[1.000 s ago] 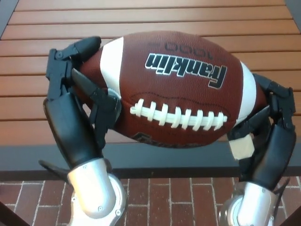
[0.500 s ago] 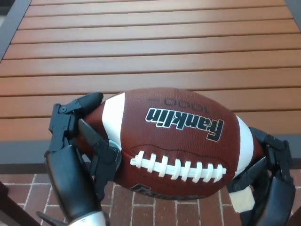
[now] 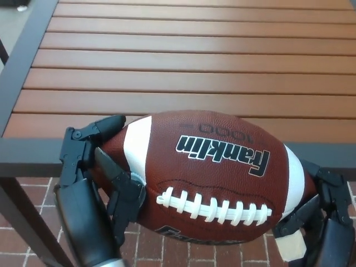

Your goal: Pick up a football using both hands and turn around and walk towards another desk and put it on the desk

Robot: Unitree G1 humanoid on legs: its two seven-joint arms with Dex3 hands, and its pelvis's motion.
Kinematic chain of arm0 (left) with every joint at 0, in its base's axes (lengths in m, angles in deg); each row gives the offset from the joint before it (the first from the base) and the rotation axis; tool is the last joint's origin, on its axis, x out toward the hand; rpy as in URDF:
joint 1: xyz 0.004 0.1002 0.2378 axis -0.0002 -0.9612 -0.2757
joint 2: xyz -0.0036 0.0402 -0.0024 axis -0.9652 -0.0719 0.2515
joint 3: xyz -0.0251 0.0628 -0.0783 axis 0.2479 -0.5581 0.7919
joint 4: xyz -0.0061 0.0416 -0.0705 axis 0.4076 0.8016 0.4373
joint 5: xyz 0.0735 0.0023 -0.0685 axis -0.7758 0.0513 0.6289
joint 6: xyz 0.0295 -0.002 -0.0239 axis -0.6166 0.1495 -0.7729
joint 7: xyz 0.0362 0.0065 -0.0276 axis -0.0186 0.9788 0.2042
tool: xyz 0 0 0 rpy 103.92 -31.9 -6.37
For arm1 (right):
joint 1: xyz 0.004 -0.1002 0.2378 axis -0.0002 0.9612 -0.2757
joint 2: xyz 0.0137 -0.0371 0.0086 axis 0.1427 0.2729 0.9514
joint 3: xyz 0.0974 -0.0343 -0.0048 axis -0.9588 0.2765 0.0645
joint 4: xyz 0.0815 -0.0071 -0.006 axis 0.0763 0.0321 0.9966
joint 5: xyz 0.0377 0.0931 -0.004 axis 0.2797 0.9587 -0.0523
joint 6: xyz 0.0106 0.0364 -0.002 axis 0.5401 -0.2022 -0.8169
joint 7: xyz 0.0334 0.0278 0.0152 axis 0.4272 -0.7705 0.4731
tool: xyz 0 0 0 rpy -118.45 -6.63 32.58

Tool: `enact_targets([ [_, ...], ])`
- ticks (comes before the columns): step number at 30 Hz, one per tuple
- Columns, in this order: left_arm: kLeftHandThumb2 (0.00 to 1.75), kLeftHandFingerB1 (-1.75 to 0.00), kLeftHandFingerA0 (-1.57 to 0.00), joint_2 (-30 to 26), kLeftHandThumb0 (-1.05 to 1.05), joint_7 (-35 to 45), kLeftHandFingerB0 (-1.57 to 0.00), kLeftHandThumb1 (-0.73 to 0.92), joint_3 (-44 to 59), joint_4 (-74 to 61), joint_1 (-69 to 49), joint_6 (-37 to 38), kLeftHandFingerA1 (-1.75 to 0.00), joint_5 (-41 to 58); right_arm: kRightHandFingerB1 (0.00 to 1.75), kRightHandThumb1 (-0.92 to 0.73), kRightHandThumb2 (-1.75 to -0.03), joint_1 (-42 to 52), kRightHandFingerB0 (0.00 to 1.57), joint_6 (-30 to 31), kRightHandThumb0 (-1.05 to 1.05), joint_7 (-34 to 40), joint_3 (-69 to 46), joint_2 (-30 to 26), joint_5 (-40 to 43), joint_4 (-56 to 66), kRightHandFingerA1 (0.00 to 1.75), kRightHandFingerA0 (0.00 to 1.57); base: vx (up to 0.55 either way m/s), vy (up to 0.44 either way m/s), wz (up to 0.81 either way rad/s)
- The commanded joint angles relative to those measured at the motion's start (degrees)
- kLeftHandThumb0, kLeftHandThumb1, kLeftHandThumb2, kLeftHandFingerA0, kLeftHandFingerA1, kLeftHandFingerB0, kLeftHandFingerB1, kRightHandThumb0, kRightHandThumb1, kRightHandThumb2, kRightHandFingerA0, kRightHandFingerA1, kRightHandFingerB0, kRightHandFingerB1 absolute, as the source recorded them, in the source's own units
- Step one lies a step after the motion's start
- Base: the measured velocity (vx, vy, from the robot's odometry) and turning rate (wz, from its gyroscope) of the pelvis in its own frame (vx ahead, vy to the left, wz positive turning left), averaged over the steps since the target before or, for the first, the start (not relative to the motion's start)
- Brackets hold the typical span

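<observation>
I see the football (image 3: 206,178) held up between both hands at the bottom of the head view, its long axis running left to right and tipped slightly down toward the right. The laces face me and the black lettering reads upside down above them, with a white stripe near each end. My left robot hand (image 3: 94,178) is clamped on the left end, one finger hooked over the top near the stripe and another pressed against the ball's lower side. My right robot hand (image 3: 320,214) cups the right end from below and behind, fingers wrapped against the leather. The ball hangs over the near edge of the table (image 3: 183,61), whose reddish wooden slats run across the view inside a dark frame. Brick floor (image 3: 33,192) shows beneath the ball and hands.
</observation>
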State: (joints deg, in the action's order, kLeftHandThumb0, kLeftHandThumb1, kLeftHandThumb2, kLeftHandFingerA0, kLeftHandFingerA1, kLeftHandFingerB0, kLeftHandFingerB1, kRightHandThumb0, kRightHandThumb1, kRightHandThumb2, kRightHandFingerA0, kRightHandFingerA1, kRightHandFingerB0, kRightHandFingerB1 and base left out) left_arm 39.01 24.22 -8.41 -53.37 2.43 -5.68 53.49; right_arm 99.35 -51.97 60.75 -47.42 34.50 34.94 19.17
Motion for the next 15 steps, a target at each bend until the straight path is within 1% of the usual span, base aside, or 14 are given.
enact_targets([
  [1,1.18,-1.52,-0.96,4.0,-0.18,5.9,-0.83,0.45,-15.6,0.8,-2.0,4.4,-1.6,1.0,1.41,-0.69,-0.77,-1.5,0.74,-4.2,-0.26,-8.9,14.4,2.2,-7.1,5.2,1.61,0.86,-0.09,0.019,0.13],
  [2,1.18,-1.52,-0.96,3.5,-0.18,5.6,-0.83,0.45,-16.2,0.5,-2.9,4.7,-1.6,0.7,1.41,-0.69,-0.77,-0.4,0.74,-4.6,-0.26,-9.5,15.0,1.2,-6.3,5.7,1.61,0.86,-0.08,0.003,0.15],
  [6,1.18,-1.52,-0.96,3.4,-0.18,5.4,-0.83,0.45,-16.3,0.5,-2.8,4.7,-1.6,0.8,1.41,-0.69,-0.77,-0.4,0.74,-4.6,-0.26,-9.3,15.1,1.0,-6.2,5.7,1.61,0.86,-0.09,-0.103,0.36],
  [7,1.1,-1.5,-0.96,3.4,-0.2,5.2,-0.83,0.47,-16.5,0.9,-3.3,6.2,-1.58,1.4,1.43,-0.68,-0.79,-0.5,0.74,-4.8,-0.24,-9.1,15.2,1.0,-6.7,5.6,1.63,0.86,-0.12,-0.154,0.6],
  [9,1.1,-1.5,-0.96,3.4,-0.2,5.1,-0.83,0.47,-16.5,1.0,-3.4,6.4,-1.58,1.5,1.43,-0.68,-0.79,-0.5,0.74,-4.8,-0.24,-9.0,15.3,1.0,-6.7,5.6,1.63,0.86,-0.2,-0.25,0.71],
  [10,1.1,-1.5,-0.96,3.4,-0.2,5.1,-0.83,0.47,-16.5,1.0,-3.4,6.4,-1.58,1.5,1.43,-0.68,-0.79,-0.5,0.74,-4.7,-0.24,-8.9,15.3,0.9,-6.7,5.6,1.63,0.86,-0.03,-0.09,0.17],
  [11,1.16,-1.49,-0.96,3.2,-0.19,5.6,-0.84,0.46,-16.4,0.9,-3.0,6.2,-1.58,1.7,1.42,-0.71,-0.73,-0.9,0.74,-5.4,-0.27,-8.8,14.9,0.8,-6.9,5.3,1.62,0.84,-0.04,-0.059,0.37],
  [15,1.18,-1.5,-0.97,3.0,-0.18,5.6,-0.85,0.45,-16.4,0.6,-2.9,6.2,-1.58,1.9,1.42,-0.71,-0.75,-1.2,0.75,-5.5,-0.26,-8.4,15.1,0.8,-7.2,5.2,1.61,0.86,-0.07,-0.158,0.46],
])
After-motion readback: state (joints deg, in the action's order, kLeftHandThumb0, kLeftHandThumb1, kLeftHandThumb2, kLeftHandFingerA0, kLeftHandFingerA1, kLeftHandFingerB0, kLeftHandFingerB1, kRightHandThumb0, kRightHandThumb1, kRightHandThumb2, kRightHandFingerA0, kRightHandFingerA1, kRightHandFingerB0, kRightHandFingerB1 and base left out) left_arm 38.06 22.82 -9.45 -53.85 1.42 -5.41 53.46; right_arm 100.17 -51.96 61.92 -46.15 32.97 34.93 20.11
